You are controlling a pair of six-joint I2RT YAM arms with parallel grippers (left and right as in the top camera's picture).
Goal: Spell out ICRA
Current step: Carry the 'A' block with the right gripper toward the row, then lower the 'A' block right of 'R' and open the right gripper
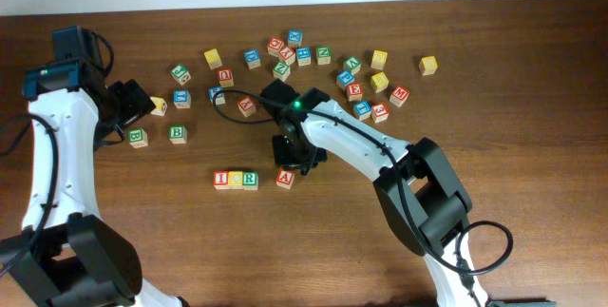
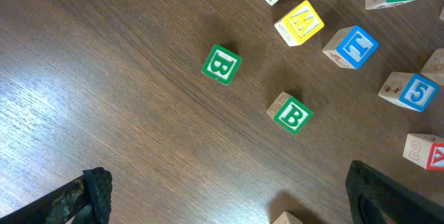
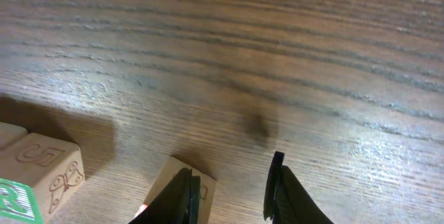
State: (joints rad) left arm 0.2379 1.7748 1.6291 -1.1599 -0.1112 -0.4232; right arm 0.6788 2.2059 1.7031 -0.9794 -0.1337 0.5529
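On the brown wooden counter (image 1: 142, 240), the wooden I, C, R cubes (image 1: 235, 180) touch in a row; the red wooden A cube (image 1: 285, 178) sits just right, apart.

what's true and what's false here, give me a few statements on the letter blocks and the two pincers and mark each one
1. The I, C and R blocks sit side by side in one row. True.
2. The A block touches the R block. False: a gap separates them.
3. The left pincer grips a green B block. False: it is open and empty, and both green B blocks lie on the table.
4. The right pincer is open, with only bare wood in its gap. True.
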